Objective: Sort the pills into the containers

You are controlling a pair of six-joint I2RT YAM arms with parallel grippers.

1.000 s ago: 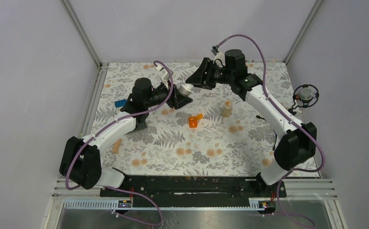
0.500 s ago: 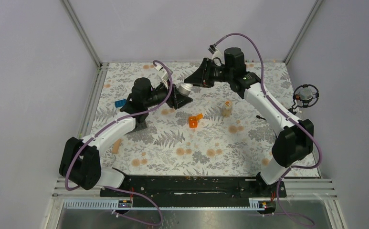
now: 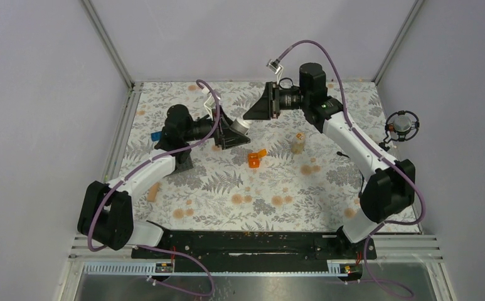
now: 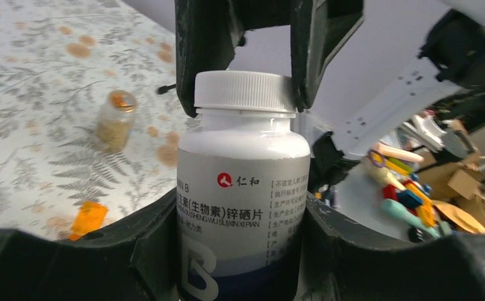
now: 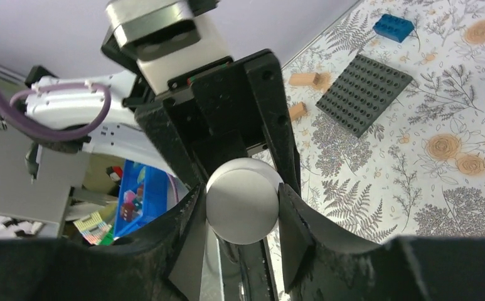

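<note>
Floral-print table cover [image 3: 271, 188]. Blue plastic brick [image 5: 393, 27] lies near the far corner of the dark grey studded plate [image 5: 365, 93], not touching it. Two tan wooden blocks [image 5: 305, 79] just off the plate's left side.

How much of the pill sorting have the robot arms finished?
Nothing looks sorted yet. In hand: the left gripper holds the white bottle, and the right gripper sits around its cap, which is on. Still to do: the open orange box and the tan bottle wait on the table.
</note>
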